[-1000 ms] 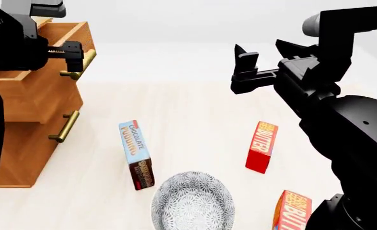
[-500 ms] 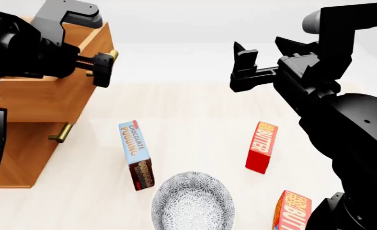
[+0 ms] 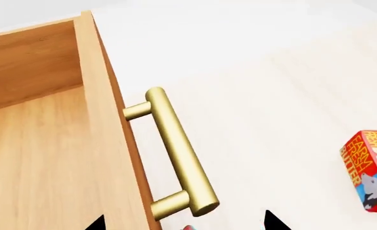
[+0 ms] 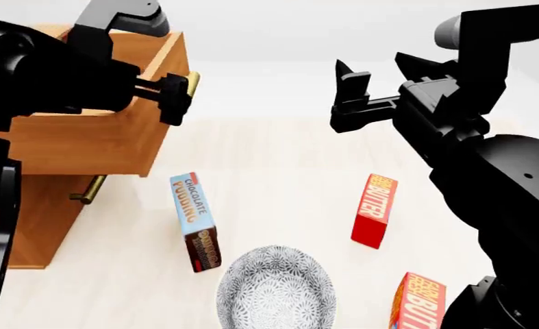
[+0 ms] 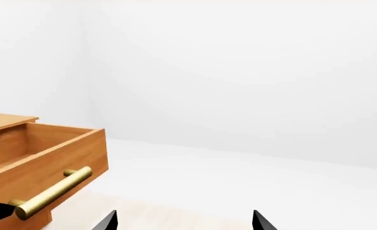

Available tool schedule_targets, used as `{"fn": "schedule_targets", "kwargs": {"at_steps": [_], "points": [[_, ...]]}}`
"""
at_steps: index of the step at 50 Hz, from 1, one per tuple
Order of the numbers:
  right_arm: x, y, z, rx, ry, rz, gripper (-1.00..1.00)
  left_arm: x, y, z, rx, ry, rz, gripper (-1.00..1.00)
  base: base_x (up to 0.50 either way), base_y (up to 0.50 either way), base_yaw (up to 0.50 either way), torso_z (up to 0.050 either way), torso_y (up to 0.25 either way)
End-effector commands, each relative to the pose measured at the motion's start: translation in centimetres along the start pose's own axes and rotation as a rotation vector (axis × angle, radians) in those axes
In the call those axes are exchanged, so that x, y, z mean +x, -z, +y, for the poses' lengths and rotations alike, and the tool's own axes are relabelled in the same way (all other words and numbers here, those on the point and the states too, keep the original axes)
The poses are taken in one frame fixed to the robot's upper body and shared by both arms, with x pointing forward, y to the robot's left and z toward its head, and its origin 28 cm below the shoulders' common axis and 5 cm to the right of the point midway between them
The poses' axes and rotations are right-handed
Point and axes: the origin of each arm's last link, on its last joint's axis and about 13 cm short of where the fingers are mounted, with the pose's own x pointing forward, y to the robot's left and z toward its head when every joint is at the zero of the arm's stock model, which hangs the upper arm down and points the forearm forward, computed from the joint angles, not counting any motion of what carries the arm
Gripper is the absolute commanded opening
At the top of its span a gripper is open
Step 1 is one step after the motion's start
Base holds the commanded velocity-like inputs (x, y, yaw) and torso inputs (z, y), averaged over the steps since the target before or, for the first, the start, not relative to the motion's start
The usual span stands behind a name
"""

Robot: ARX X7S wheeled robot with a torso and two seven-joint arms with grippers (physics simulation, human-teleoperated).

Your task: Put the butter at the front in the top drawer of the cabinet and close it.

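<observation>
The cabinet (image 4: 41, 205) stands at the left. Its top drawer (image 4: 105, 140) is pulled far out, and the inside (image 3: 41, 163) that shows is bare. My left gripper (image 4: 179, 94) is open, its jaws wide apart on either side of the drawer front, by the brass handle (image 3: 175, 153). It also shows in the left wrist view (image 3: 183, 223). One butter carton (image 4: 374, 209) stands on the floor at mid right and shows in the left wrist view (image 3: 370, 170). A second butter carton (image 4: 418, 301) stands nearer, at the bottom right. My right gripper (image 4: 379, 72) is open and empty, raised well above both cartons.
A blue-and-brown chocolate pudding box (image 4: 194, 221) stands between the cabinet and the butter. A patterned grey bowl (image 4: 274, 288) sits near the front edge of the view. A lower drawer handle (image 4: 91, 189) sticks out under the open drawer. The right wrist view shows the drawer (image 5: 48, 158).
The top drawer has slid further out to the right, with my left gripper moving along at its handle. The right arm has stayed still.
</observation>
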Motion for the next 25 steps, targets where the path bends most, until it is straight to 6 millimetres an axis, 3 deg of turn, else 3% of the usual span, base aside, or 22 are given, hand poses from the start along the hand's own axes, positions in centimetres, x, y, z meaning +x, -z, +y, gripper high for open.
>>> {"fn": "schedule_targets", "kwargs": {"at_steps": [1,13,20,25], "points": [[-0.2,-0.1,0.0,-0.001,0.000,-0.005,1.00,-2.1,-3.3,-4.8,0.035,0.296,-0.328,1.00,0.00,0.00,-0.01,0.000,0.000],[-0.2,-0.2,0.1,-0.001,-0.002,-0.008,1.00,-8.6,-1.4,-8.0,0.143,-0.058,-0.700,1.00,0.00,0.00,0.00,0.000,0.000],[-0.6,-0.2,0.0,-0.001,0.004,-0.010,1.00,-9.2,1.9,-9.3,0.334,-0.292,-0.925,1.00,0.00,0.00,0.00,0.000,0.000],[-0.9,0.0,-0.1,0.005,0.010,-0.013,1.00,-7.9,5.6,-8.5,0.225,-0.370,-0.998,1.00,0.00,0.00,0.00,0.000,0.000]]}}
